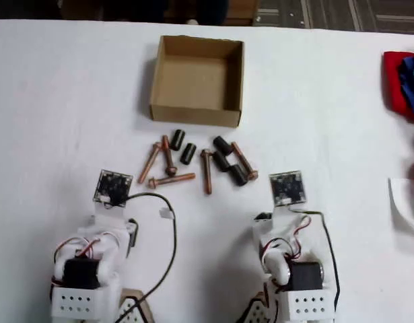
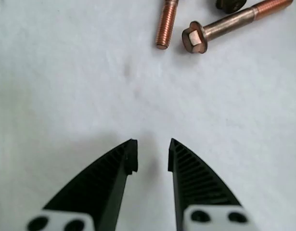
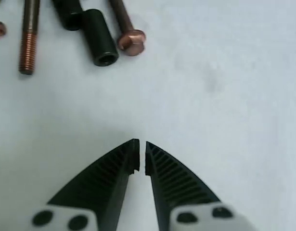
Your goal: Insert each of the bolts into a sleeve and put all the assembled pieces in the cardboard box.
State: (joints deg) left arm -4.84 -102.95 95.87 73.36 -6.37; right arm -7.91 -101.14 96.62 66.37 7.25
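– Five copper bolts [image 1: 206, 171]: position?
– Loose on the white table [image 1: 58, 101], mixed with five black sleeves [image 1: 188, 153]. The cluster lies just near of the cardboard box [image 1: 194, 114], at centre. Bolts and sleeves lie separate, unassembled.
– Tool status?
– Left tool [image 2: 151, 155]: narrow gap between the tips, nothing gripped, over bare table near of the cluster's left end. Right tool [image 3: 142, 156]: tips almost meeting, nothing gripped, near of the cluster's right end.
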